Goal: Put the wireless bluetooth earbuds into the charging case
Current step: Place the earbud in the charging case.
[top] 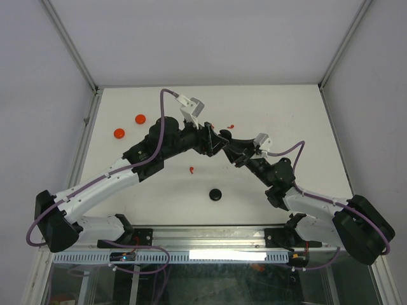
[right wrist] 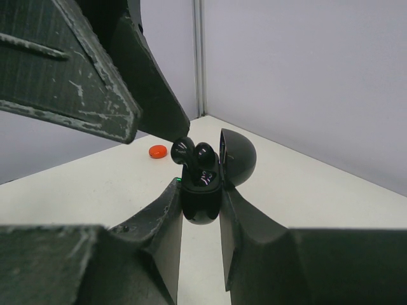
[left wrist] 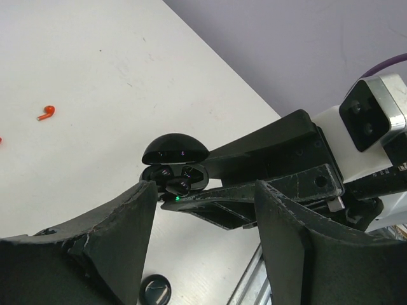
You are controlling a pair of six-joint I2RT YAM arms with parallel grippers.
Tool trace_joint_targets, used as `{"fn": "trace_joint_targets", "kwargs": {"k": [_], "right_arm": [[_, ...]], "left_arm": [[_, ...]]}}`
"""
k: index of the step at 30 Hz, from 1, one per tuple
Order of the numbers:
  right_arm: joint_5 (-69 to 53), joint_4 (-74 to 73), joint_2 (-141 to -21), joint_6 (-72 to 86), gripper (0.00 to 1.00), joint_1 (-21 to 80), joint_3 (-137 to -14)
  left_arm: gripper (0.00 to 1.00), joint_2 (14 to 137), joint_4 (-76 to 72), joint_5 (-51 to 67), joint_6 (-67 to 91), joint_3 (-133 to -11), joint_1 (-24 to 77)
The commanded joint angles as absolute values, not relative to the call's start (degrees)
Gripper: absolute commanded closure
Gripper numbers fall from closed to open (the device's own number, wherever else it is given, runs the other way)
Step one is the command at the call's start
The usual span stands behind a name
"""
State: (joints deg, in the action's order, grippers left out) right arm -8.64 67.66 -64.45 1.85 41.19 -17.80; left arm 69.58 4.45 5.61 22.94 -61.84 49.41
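Note:
The black charging case (right wrist: 202, 198) stands upright with its lid (right wrist: 239, 159) open, and my right gripper (right wrist: 202, 190) is shut on its body. Two black earbuds (right wrist: 205, 154) sit in its wells, the left one (right wrist: 183, 149) standing higher. My left gripper (left wrist: 206, 190) is open just above the case, with one fingertip (right wrist: 166, 121) touching that higher earbud. In the left wrist view the case (left wrist: 191, 184) shows a green light, with the earbuds (left wrist: 179, 184) inside. From above, the two grippers (top: 216, 138) meet over the table's middle. Loose red earbuds lie at the back (top: 230, 126) and nearer the front (top: 191, 169).
Two red discs (top: 140, 118) (top: 119, 133) lie at the back left. A black disc (top: 216, 194) lies in front of the grippers, also in the left wrist view (left wrist: 154, 291). A red earbud (left wrist: 46, 112) lies on the white table (top: 280, 108). Grey walls close in the table.

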Motion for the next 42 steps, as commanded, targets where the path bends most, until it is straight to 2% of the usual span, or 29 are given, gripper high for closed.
{"fn": "trace_joint_targets", "kwargs": {"k": [1,20,35,42], "right_arm": [[-8.94,70.15,-63.53,1.98,1.00,41.40,-20.22],[-9.21,70.48,-64.52,2.64,1.00,41.40,-20.70],[-10.36,68.24,-63.82,2.55,1.00,41.40,-20.83],[-11.97,66.75,-63.15,2.55,1.00,41.32,-20.54]], "left_arm": [[0.36,70.31,2.88,7.12,21.66,-65.01,49.22],[0.40,71.21,2.73,17.25,23.94,-65.65,49.28],[0.36,72.01,2.78,12.13,23.50,-67.61,49.08],[0.34,67.02,4.75,13.70,23.52,-64.20,43.11]]}}
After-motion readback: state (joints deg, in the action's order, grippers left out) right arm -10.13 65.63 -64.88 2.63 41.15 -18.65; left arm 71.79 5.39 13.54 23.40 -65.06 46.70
